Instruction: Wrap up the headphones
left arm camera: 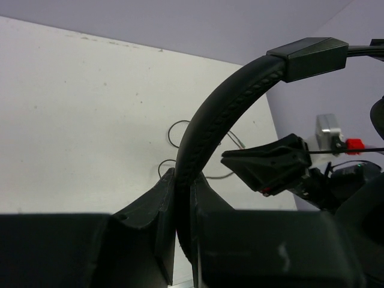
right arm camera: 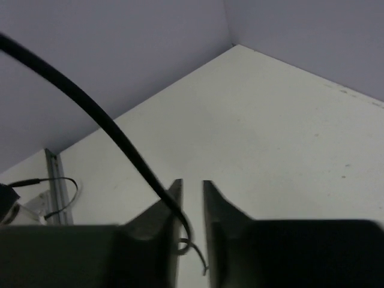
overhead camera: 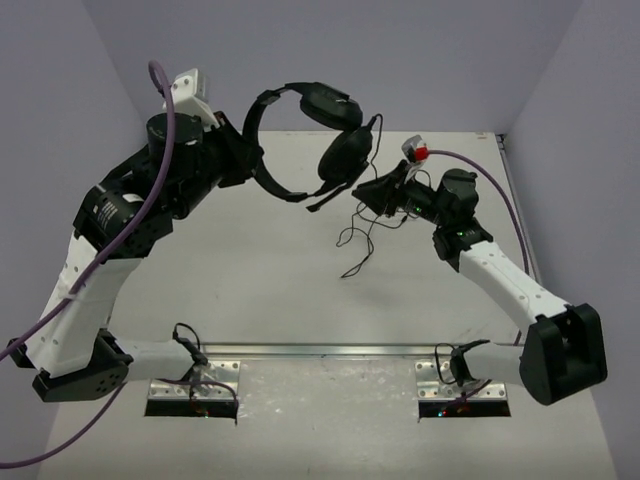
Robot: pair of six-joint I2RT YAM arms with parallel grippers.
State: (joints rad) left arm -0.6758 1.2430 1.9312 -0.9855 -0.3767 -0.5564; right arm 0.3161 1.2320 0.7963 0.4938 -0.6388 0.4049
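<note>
left gripper (left arm camera: 183,183) clamped on headband (left arm camera: 222,114), headphones (overhead camera: 345,152) aloft | right gripper (right arm camera: 192,195) nearly closed, cable loose between its fingers; cable stretches rightward from headphones | right arm nearer slack (overhead camera: 358,240)

We've got plenty of open table (overhead camera: 280,290) near and centre. Far middle is the crowded bit: the headphones (overhead camera: 345,152) hang off the left gripper (overhead camera: 248,140), and their cable (overhead camera: 362,235) strings across to the right gripper (overhead camera: 375,190), dangling loops blocking the gap between.
</note>
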